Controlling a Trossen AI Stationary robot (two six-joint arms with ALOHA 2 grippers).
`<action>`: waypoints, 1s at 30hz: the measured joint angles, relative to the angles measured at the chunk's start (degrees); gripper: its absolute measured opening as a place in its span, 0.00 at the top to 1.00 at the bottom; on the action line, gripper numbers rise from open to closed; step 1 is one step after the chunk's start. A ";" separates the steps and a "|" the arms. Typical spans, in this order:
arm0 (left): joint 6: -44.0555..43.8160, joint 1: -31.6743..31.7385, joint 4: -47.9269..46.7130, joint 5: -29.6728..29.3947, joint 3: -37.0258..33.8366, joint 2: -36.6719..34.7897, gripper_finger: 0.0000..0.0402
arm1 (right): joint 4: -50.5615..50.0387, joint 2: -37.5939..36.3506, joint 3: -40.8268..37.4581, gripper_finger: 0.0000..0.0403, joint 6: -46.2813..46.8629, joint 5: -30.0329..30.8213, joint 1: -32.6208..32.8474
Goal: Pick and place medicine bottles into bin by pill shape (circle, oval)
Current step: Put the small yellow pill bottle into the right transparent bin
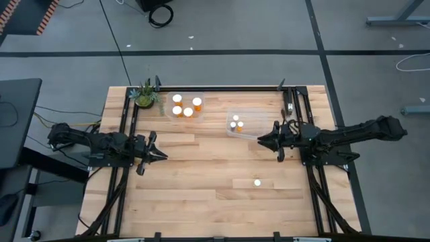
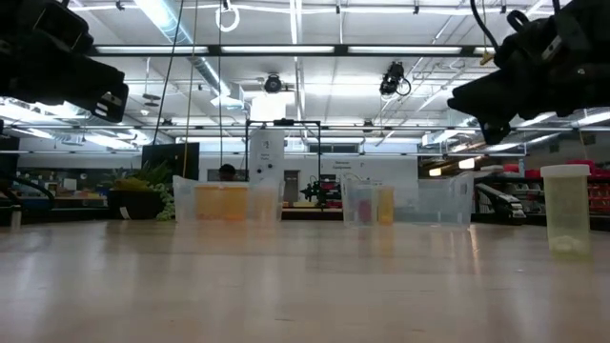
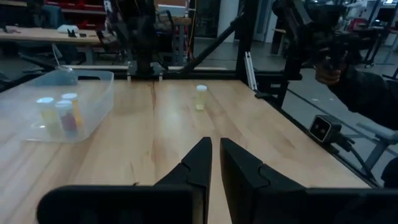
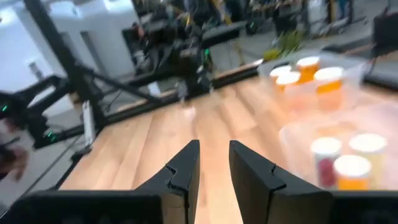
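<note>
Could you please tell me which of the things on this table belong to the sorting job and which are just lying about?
Belonging to the job:
- lone bottle on the bare wood
- left bin, four bottles inside
- right bin, three bottles inside
- left gripper and right gripper, both empty, the left shut and the right part open

Just lying about:
- plant at the table's far left corner

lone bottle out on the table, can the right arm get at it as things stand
Probably yes. The lone bottle stands by itself on bare wood, nothing around it, and the right pincer hangs empty and part open near the closer bin. It would have to open wider first.
</note>
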 joint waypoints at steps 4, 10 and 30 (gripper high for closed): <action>0.34 0.00 0.13 -0.17 -0.02 -0.01 0.89 | 0.13 4.21 1.82 0.77 1.25 0.08 3.75; 0.37 0.00 0.13 -0.17 -0.02 0.00 0.88 | -4.89 12.46 7.61 0.77 -0.64 6.77 8.89; 0.37 0.00 0.15 -0.15 -0.07 0.01 0.89 | -22.72 36.51 28.37 0.71 -0.04 7.75 17.87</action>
